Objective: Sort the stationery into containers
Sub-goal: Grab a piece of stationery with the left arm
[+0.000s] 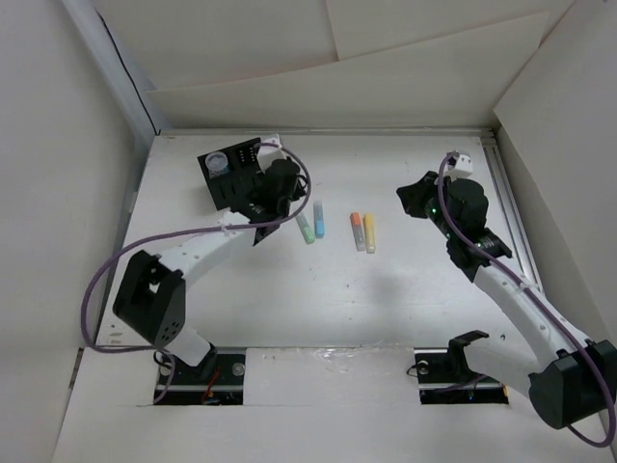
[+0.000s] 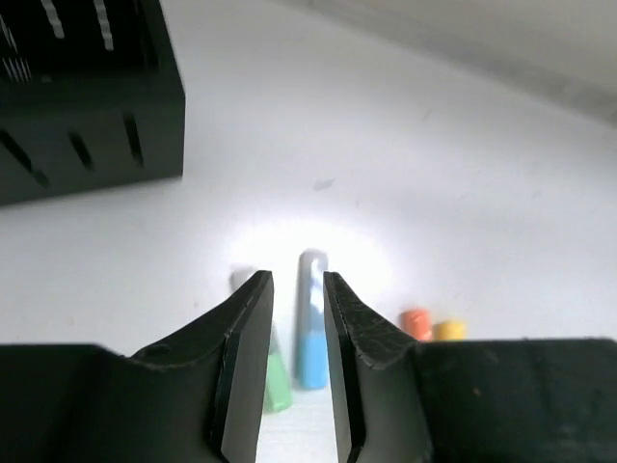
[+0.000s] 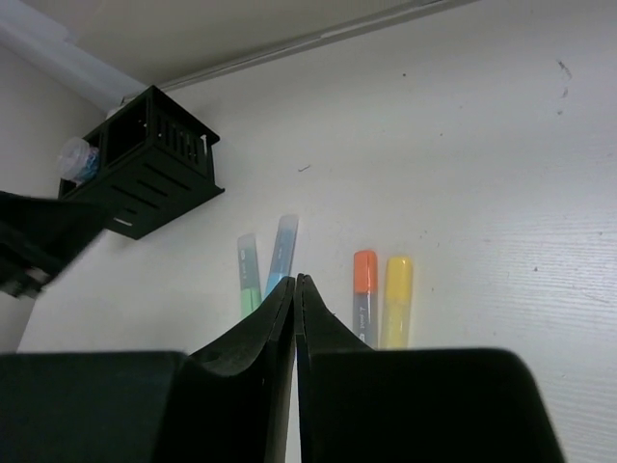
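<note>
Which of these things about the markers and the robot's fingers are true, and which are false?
1. Four markers lie on the table: the green marker, light blue marker, orange marker and yellow marker. True.
2. The orange marker is inside the black organizer. False: it lies on the table beside the yellow marker.
3. The right arm's fingers are pressed together. True.
4. The left arm's fingers hold the green marker. False: they are apart with nothing between them.
5. The clear cup lies among the markers. False: it is at the black organizer.
</note>
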Tool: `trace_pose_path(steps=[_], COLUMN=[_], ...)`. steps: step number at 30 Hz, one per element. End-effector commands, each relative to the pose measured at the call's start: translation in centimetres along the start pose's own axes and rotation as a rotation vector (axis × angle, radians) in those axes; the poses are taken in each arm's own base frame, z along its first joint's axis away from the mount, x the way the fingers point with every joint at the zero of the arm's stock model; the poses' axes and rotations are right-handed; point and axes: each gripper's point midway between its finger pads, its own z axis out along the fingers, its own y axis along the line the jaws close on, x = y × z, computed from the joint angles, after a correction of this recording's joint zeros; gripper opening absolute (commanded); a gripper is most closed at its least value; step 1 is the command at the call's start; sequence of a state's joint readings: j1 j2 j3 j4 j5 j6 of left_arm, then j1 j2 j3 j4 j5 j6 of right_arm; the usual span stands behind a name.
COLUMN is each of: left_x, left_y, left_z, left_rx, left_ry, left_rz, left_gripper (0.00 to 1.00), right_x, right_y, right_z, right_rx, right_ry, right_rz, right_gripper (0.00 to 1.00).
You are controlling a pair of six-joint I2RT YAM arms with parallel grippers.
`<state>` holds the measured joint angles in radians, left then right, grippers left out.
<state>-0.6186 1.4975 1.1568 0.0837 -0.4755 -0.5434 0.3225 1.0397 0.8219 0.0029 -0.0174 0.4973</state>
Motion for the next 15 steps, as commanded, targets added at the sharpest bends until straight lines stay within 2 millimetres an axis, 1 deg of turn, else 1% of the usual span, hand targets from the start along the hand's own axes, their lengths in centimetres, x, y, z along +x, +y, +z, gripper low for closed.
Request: trace_pose_path(steps=[1, 2, 3, 4, 6, 7, 8, 9, 10, 11, 12, 14, 15], left_x=[5.7, 6.1, 7.5, 7.9, 8.9, 9.9, 10.2, 10.8, 11.6, 12.0, 12.1, 13.1, 13.0], left_y=[2.4, 2.6, 3.1, 3.3, 3.2, 3.5, 3.6, 3.2, 3.3, 3.5, 2.9, 3.2, 2.9], left_z=[1.4, 1.6, 2.1, 2.3, 2.7, 3.1, 3.3, 3.3, 3.6, 3.8, 3.8, 4.3, 4.7], left_rx=[-0.055, -0.062, -0.078, -0.085, -0.075, -0.088, -0.089, -0.081, -0.079, -0.085, -0.077, -0.085, -0.08], left_ry=[0.127, 0.134, 0.155, 0.164, 0.188, 0.205, 0.207, 0.222, 0.235, 0.243, 0.245, 0.256, 0.249], left_rz=[0.005, 0.0, 0.015, 0.01, 0.015, 0.026, 0.027, 0.025, 0.029, 0.034, 0.037, 0.044, 0.04], left_gripper=[0.24, 0.25, 0.27, 0.31, 0.35, 0.37, 0.4, 0.42, 0.44, 0.44, 0.45, 0.46, 0.47], right_x=[-3.3, -3.1, -3.1, -3.1, -3.1, -3.1, -3.1, -3.1, -3.1, -3.1, -3.1, -3.1, -3.0], right_y=[1.9, 1.7, 1.7, 1.7, 1.6, 1.6, 1.6, 1.6, 1.7, 1.7, 1.7, 1.7, 1.8], right_z=[-0.6, -0.3, -0.3, -0.3, -0.3, -0.3, -0.3, -0.3, -0.3, -0.3, -0.3, -0.3, -0.3], right_rx=[-0.044, -0.039, -0.039, -0.039, -0.031, -0.031, -0.031, -0.031, -0.039, -0.039, -0.039, -0.039, -0.047], right_ry=[-0.097, -0.089, -0.089, -0.089, -0.094, -0.094, -0.094, -0.094, -0.089, -0.089, -0.089, -0.089, -0.085], right_rz=[-0.007, -0.007, -0.007, -0.007, -0.007, -0.007, -0.007, -0.007, -0.007, -0.016, -0.016, -0.016, -0.017], right_gripper=[0.09, 0.11, 0.11, 0.12, 0.13, 0.13, 0.13, 0.14, 0.14, 0.14, 0.14, 0.14, 0.14])
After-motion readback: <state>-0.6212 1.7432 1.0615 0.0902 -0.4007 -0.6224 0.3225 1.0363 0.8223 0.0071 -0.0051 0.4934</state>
